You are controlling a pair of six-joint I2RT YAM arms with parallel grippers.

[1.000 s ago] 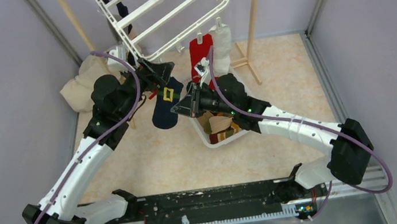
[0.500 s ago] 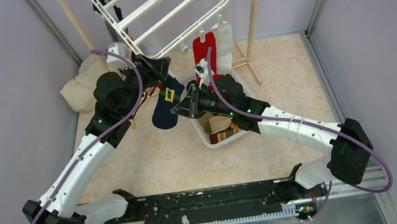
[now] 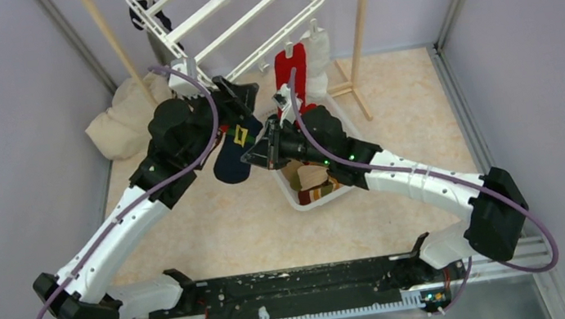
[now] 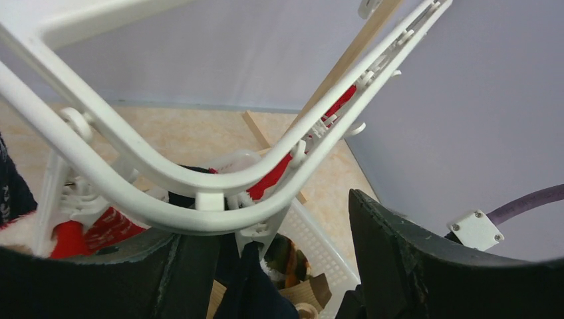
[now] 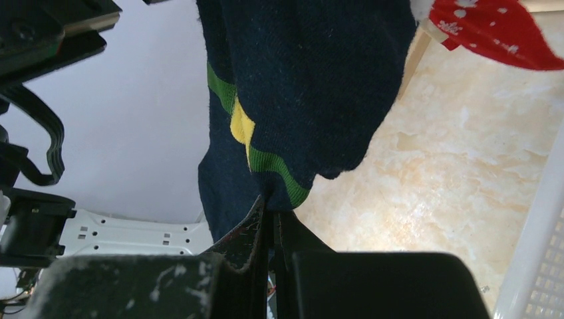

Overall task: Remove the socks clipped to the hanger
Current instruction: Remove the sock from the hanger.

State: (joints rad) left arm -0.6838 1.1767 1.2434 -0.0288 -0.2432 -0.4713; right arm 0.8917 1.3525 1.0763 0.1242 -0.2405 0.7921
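Setting: pale lilac walls (image 3: 2, 122) on three sides, a beige marbled floor (image 3: 214, 226), and two wooden poles (image 3: 362, 9) at the back.
Hanger: the white barred hanger (image 3: 235, 9) sits tilted in the upper middle of the top view. Its rounded corner crosses the middle of the left wrist view.
Navy sock: the navy sock (image 3: 232, 149) hangs centre frame from a clip (image 4: 256, 232) under that corner. It is a dark knit with a yellow patch and a green-yellow band.
Other socks: a red sock (image 3: 288, 72) and a white sock (image 3: 317, 60) are clipped to its right, above the white basket (image 3: 291, 195).
Right gripper: the right gripper (image 5: 269, 206) is clenched on the navy sock's edge at the green band.
Left gripper: the left gripper (image 4: 266, 226) has its jaws spread, straddling the corner and clip. Contact with the clip cannot be made out.
Handling (judgement): light, limp and stretchy, so it will likely lengthen before the clip lets go. The better hold is close under the clip, or squeeze the clip open. A far pull risks swinging the hanger.
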